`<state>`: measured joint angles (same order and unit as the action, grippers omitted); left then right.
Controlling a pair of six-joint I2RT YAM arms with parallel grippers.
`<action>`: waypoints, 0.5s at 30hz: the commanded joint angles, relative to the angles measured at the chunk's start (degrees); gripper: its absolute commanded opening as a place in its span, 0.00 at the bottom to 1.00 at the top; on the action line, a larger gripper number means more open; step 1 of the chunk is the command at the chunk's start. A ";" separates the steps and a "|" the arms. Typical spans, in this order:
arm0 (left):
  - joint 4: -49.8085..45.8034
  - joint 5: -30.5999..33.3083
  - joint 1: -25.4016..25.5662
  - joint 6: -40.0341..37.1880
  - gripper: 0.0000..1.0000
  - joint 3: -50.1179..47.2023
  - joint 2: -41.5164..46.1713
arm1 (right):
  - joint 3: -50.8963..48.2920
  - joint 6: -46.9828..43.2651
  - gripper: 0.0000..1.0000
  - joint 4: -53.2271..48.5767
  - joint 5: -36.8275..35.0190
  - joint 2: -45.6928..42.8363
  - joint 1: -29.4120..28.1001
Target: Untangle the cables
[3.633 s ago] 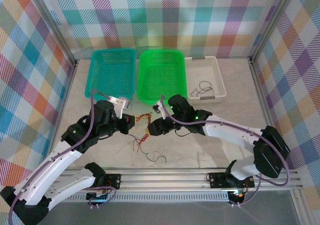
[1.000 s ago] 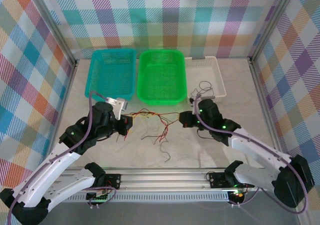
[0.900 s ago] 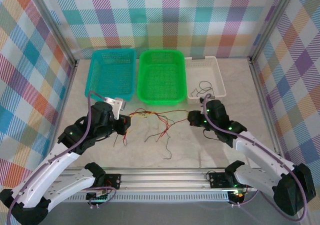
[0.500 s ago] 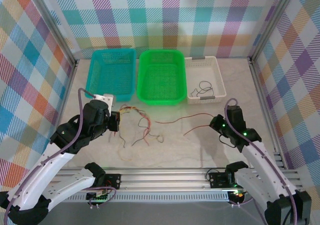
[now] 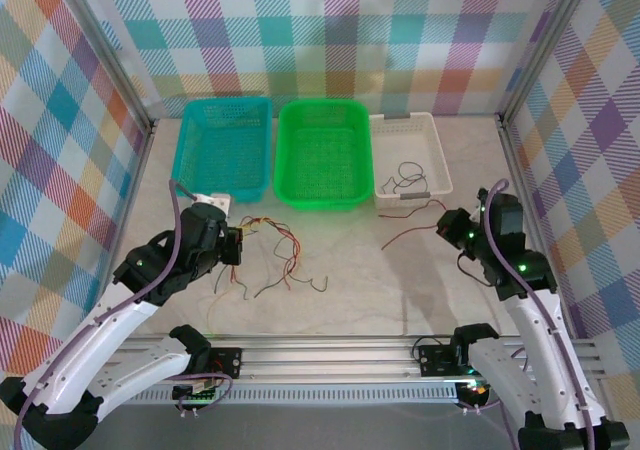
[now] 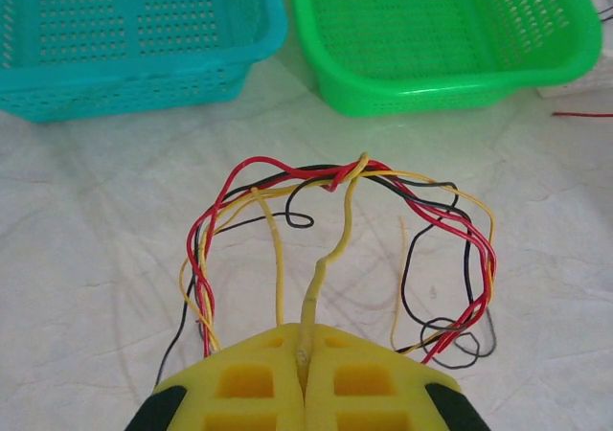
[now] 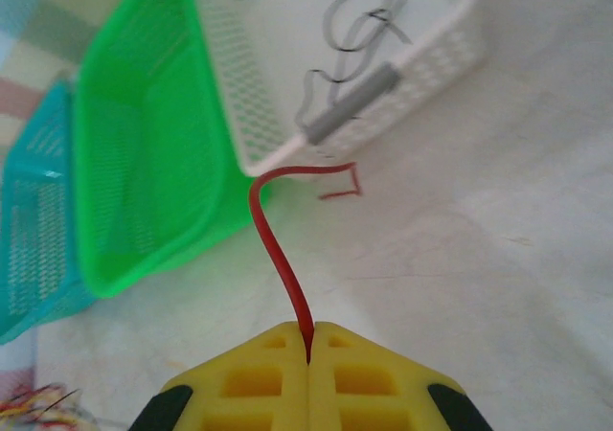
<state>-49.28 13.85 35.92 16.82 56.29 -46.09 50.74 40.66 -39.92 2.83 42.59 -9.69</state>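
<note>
Saw the right gripper [image 7: 308,343] clamped shut on a lone red wire [image 7: 276,244], trailing over the table [image 7: 498,230] beside the white basket [image 7: 421,67], well apart from the tangle [image 6: 335,177]. Saw the left gripper [image 6: 304,354] pinched on a yellow strand [image 6: 330,249] of that tangle near the teal basket [image 6: 134,81]. Best lifted slowly, loose ends kept from dragging. Could not judge the intended basket, nor trace crossings inside the tangle.

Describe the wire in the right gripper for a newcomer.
Find the white plastic mesh basket, rightmost of three. Just in front of it a thin red wire trails over the tabletop, pinched partway along in the right gripper. Unlike the tangled red, yellow and black wires further left, it runs alone.
</note>
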 commanded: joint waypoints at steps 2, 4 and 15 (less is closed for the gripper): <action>5.24 -6.73 -0.68 -1.17 0.00 -1.97 2.30 | 9.29 -4.49 0.00 2.84 4.50 3.37 -3.59; 5.83 -8.62 -0.68 -1.30 0.00 -2.43 2.25 | 13.65 -5.38 0.00 2.94 3.78 6.73 -5.95; 6.52 -12.19 -0.68 -1.93 0.00 -3.33 0.66 | 34.95 -9.86 0.00 5.58 -3.42 26.27 -20.25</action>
<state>-44.58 3.60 35.79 15.86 53.69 -45.36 80.90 33.63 -36.10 1.54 65.52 -28.84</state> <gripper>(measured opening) 0.052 0.067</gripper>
